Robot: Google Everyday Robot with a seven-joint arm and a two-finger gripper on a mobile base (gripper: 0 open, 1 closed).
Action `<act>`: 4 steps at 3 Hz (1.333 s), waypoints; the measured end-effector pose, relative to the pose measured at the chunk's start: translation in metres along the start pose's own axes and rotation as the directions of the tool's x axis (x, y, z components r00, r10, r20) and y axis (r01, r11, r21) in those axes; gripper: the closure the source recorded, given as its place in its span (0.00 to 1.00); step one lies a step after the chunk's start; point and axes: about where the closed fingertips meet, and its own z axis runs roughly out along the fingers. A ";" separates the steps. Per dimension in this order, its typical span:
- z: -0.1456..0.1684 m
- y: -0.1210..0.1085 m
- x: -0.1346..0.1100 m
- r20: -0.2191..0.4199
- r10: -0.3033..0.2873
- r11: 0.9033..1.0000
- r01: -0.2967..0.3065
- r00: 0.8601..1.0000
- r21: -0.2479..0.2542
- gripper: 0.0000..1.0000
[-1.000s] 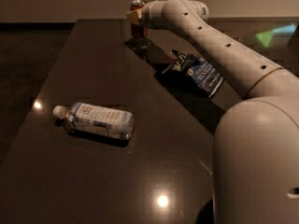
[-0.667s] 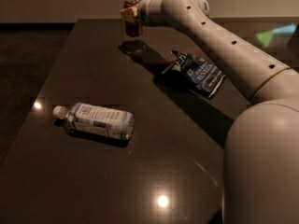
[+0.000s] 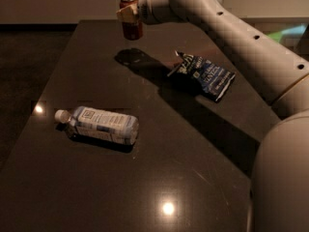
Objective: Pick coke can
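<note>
The coke can [image 3: 131, 27] is a small red can with a silver top. It hangs upright in the air above the far part of the dark table [image 3: 159, 158], with its shadow on the tabletop below it. My gripper [image 3: 129, 14] is shut on the can's upper half, at the end of the pale arm that reaches in from the right. One tan finger [image 3: 125, 13] shows across the can's front.
A clear plastic water bottle [image 3: 99, 125] with a white cap lies on its side at the table's left middle. A dark blue snack bag [image 3: 203, 75] lies to the right, under the arm. The table's left edge drops to a dark floor.
The gripper has lifted the coke can off the table and carried it up and a little toward the camera. The bottle and bag have not moved.
</note>
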 end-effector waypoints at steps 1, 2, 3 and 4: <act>-0.014 0.021 -0.005 -0.021 -0.040 0.998 0.039 0.999 -0.053 1.00; -0.028 0.037 -0.006 -0.047 -0.062 0.994 0.058 0.997 -0.091 1.00; -0.036 0.047 -0.005 -0.064 -0.067 0.991 0.060 0.996 -0.116 1.00; -0.042 0.054 -0.013 -0.046 -0.085 0.986 0.077 0.995 -0.147 1.00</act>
